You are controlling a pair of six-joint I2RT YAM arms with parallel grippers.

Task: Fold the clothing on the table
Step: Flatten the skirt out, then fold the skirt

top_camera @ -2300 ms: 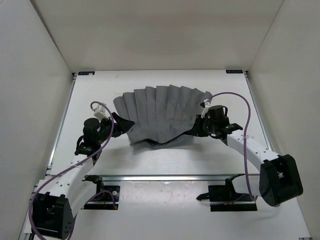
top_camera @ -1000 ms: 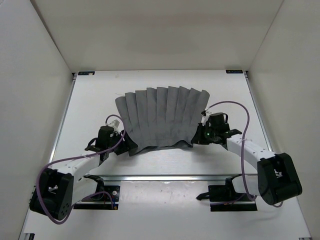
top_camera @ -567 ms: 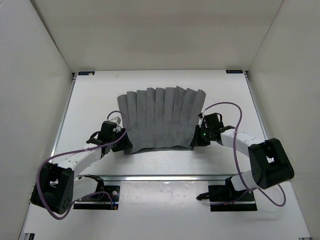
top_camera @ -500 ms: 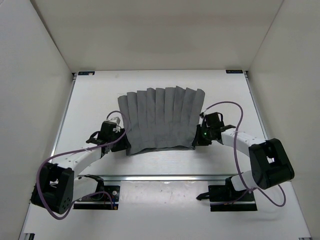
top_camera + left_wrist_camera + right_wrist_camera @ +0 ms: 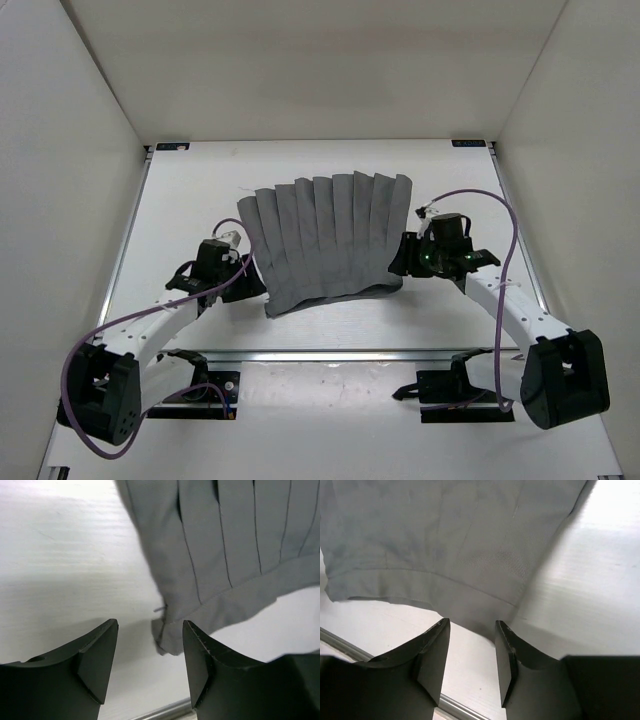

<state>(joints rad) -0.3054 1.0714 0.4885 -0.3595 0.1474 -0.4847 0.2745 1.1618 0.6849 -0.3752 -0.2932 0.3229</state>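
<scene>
Since a sec ago the R gripper [image 5: 402, 262] has opened off the dark grey pleated cloth skirt [image 5: 328, 238] & barely moved, forearm low. Its jaws stand apart w/ nothing btwn them. L gripper [image 5: 252, 284], arm stretched low, is also spread & empty, just beside the skirt's near-left corner. Skirt lies flat mid white table [image 5: 190, 190], wider edge far.

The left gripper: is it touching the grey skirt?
Cannot tell. Left wrist view: the left gripper is open, the skirt's corner showing between its fingers; one finger overlaps the cloth, contact unclear.
</scene>
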